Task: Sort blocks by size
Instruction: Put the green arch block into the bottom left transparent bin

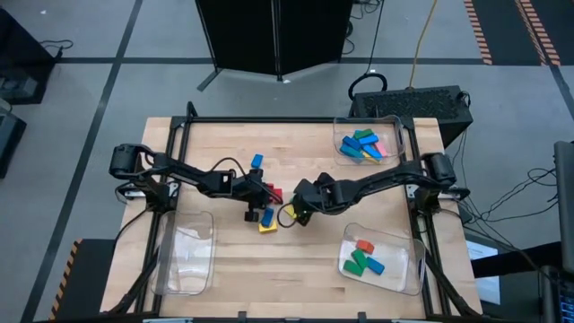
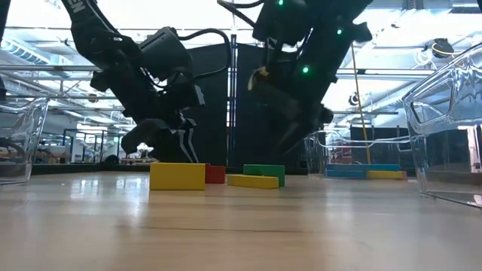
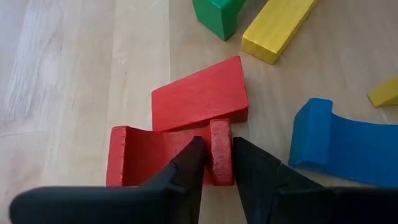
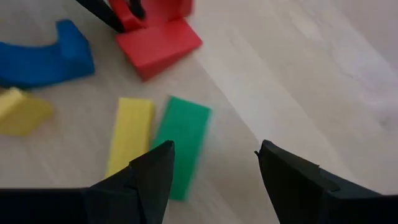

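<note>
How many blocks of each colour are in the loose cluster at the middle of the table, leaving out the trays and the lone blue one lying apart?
red block: 2
yellow block: 2
blue block: 1
green block: 1
Total: 6

Apart from white letters ending in "EN" on the left arm, no text, label, brand, number or sign can be read anywhere in these views: not on the blocks, the trays, the rest of the arms or the equipment beyond the table.
</note>
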You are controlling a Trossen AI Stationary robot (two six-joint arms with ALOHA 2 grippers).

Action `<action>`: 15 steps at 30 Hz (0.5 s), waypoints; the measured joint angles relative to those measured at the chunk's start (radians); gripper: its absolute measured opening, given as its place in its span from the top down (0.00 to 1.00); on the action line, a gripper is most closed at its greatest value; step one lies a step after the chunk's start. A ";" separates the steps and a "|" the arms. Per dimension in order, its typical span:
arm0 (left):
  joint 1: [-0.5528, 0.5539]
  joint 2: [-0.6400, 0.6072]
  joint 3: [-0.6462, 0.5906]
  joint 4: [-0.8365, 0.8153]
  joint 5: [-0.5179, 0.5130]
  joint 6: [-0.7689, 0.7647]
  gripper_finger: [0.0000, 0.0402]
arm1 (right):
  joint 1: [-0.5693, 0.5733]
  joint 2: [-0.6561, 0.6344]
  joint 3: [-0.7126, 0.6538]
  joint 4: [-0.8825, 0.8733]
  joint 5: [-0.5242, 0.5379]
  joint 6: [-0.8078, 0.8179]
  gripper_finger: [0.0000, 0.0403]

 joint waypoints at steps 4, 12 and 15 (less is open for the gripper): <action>-0.003 0.000 0.000 0.004 -0.002 0.003 0.74 | -0.002 0.018 -0.010 0.084 -0.002 -0.003 0.41; -0.003 -0.015 0.001 0.002 -0.002 -0.001 0.54 | 0.001 0.019 -0.009 0.099 0.003 0.029 0.28; -0.003 -0.023 0.001 -0.013 -0.025 -0.003 0.48 | 0.009 0.019 -0.009 0.067 0.016 0.060 0.23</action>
